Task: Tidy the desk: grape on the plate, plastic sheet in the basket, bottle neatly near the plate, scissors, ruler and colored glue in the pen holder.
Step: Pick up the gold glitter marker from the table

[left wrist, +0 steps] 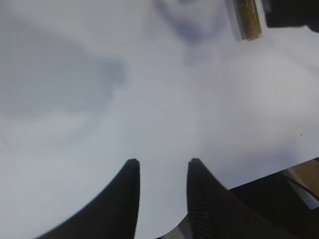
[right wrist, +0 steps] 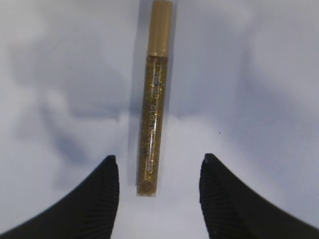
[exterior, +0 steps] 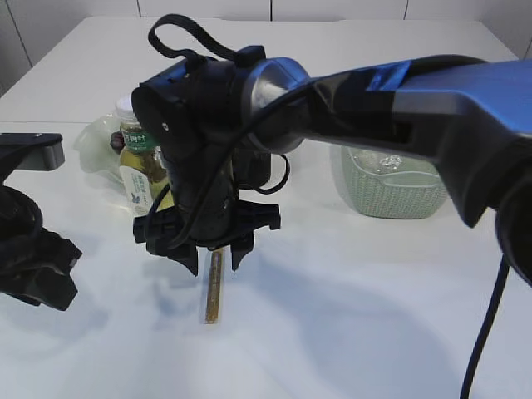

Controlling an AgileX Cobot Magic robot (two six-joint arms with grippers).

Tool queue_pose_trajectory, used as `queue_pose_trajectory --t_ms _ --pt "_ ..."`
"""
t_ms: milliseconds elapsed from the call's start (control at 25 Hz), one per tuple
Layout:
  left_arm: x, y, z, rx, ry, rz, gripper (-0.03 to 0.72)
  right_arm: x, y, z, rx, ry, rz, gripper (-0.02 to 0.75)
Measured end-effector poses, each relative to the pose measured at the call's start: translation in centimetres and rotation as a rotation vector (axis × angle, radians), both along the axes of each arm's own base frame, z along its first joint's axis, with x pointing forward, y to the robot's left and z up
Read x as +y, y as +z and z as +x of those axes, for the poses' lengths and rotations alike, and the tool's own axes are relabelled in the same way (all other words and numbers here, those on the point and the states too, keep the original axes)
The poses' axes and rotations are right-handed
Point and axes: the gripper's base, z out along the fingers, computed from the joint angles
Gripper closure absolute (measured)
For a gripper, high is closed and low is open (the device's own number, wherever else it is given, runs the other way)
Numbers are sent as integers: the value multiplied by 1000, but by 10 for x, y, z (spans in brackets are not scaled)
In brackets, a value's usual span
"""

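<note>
Only the right wrist view shows the colored glue [right wrist: 153, 99] whole — a slim tube of gold glitter with a plain gold cap, lying flat on the tabletop [right wrist: 259, 74] with its near end between the two ribbed black fingers [right wrist: 102, 199] of the right pincer [right wrist: 158, 162]. Those fingers stand released, apart on either side of the tube and not touching it. From the exterior view the same pincer [exterior: 218, 248] hangs just above the tube [exterior: 214, 287], its blue-and-black arm reaching across from the right and hiding much of what lies behind.

The left wrist view gives mostly bare white surface; the left pincer [left wrist: 162, 167] is partly parted with nothing between its fingers, and the tube's end [left wrist: 247, 20] shows at the top edge. In the exterior view that pincer [exterior: 41, 266] sits low at the left.

Behind the right arm stand a clear bottle [exterior: 137, 162] with a white cap and green label, and beside it something pale and translucent that I cannot make out. At the right is a mint-green woven basket [exterior: 391, 195] holding crumpled clear plastic sheet [exterior: 382, 162]. The tabletop is smooth, matte white, softly shadowed; pale wall panels rise behind it.
</note>
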Motion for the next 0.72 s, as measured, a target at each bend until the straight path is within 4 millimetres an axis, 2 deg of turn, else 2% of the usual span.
queue_pose_trajectory --t_ms 160,360,520,720 --pt "-1 0 -1 -4 -14 10 449 -7 -10 11 11 -37 14 320" --pt "0 0 0 -8 -20 21 449 -14 -9 23 -4 -78 67 321" --pt "-1 0 0 -15 -19 19 449 -12 -12 24 -11 -81 85 321" --pt "-1 0 1 -29 -17 17 449 -10 -29 25 18 -87 78 320"
